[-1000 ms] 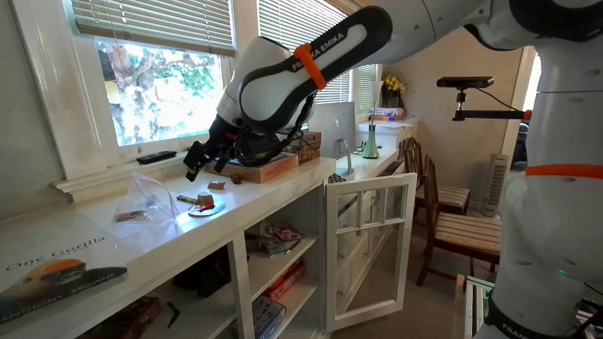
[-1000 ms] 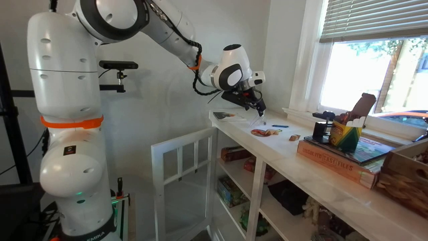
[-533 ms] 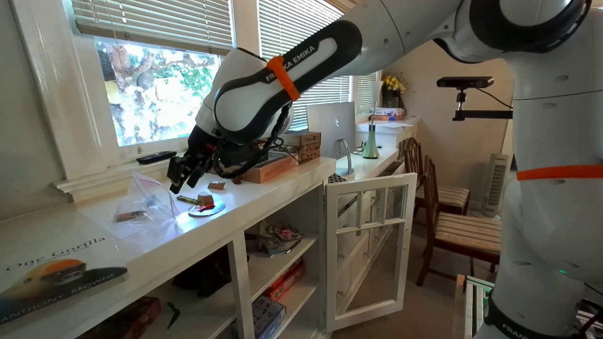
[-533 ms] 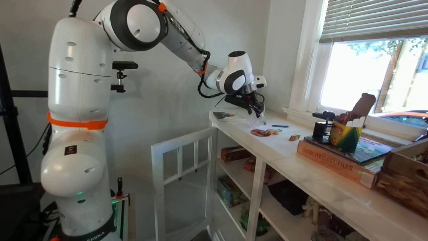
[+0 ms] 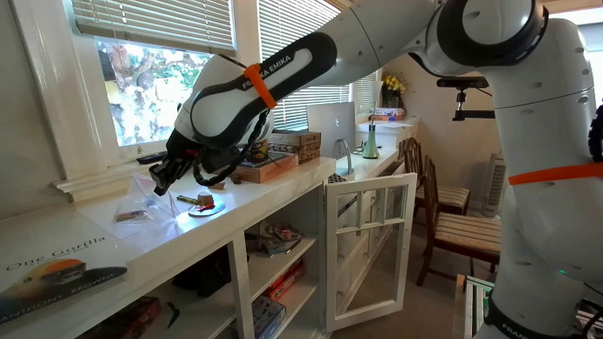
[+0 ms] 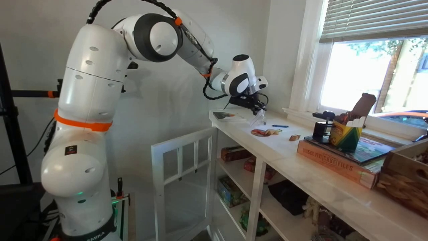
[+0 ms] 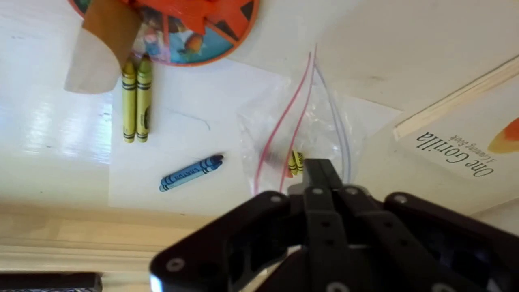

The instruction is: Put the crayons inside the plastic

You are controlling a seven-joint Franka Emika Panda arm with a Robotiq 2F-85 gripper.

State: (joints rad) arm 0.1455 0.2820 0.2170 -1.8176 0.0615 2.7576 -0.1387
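Closed gripper [image 7: 322,172] over the plastic bag [image 7: 316,129].
Fingertips [image 7: 311,174] pressed together, at the bag's mouth in the wrist view; contact with the plastic not clear. Just beside them, inside the bag, yellow crayons [image 7: 295,162]. Near the bag, on a white sheet of paper [image 7: 174,142], a pair of blue crayons [image 7: 191,172]. Well apart from it, on the same sheet, two yellow-green crayons [image 7: 129,105], tips by the rim of a colourful disc [image 7: 213,48] with a bent brown scrap [image 7: 111,24] over its edge. On the bag's other side, on the surface [image 7: 52,170], a book [image 7: 454,150] titled One Gorilla. Farther along, in an exterior view, a yellow-and-green box [image 6: 346,134] above an orange box [image 6: 334,164].
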